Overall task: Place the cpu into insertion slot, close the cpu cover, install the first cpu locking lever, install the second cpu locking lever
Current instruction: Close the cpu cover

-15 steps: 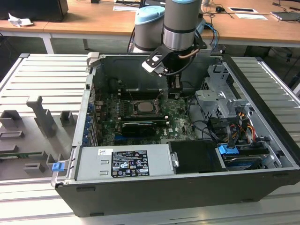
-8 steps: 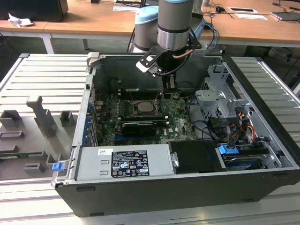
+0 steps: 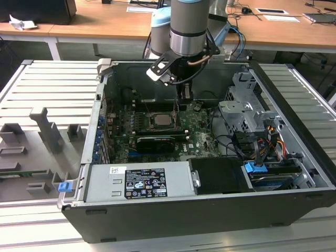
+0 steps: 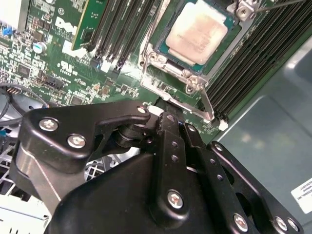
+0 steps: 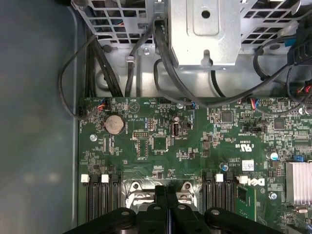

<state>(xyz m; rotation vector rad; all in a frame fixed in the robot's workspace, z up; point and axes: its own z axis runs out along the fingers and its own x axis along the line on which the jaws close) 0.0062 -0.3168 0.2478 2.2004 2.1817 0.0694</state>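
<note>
The cpu (image 4: 197,31), a square chip with a dull silver top, lies flat in the insertion slot (image 4: 148,57) on the green board. The silvery cpu cover (image 4: 173,64) stands open, raised at the socket's near edge. A thin metal locking lever (image 4: 187,108) runs along the socket's near edge, and a second wire lever (image 4: 278,5) shows at the far corner. My gripper (image 4: 168,119) hovers just beside that near edge with its black fingers together and nothing visible between them. In the exterior view the gripper (image 3: 182,100) hangs inside the case just behind the cpu (image 3: 161,120).
Black memory slots (image 4: 122,29) flank the socket on both sides. A metal drive cage (image 5: 204,29) with black cables (image 5: 165,63) stands past the board edge. A power supply (image 3: 136,181) fills the case front. Grey fixtures (image 3: 47,131) sit on the table at the exterior view's left.
</note>
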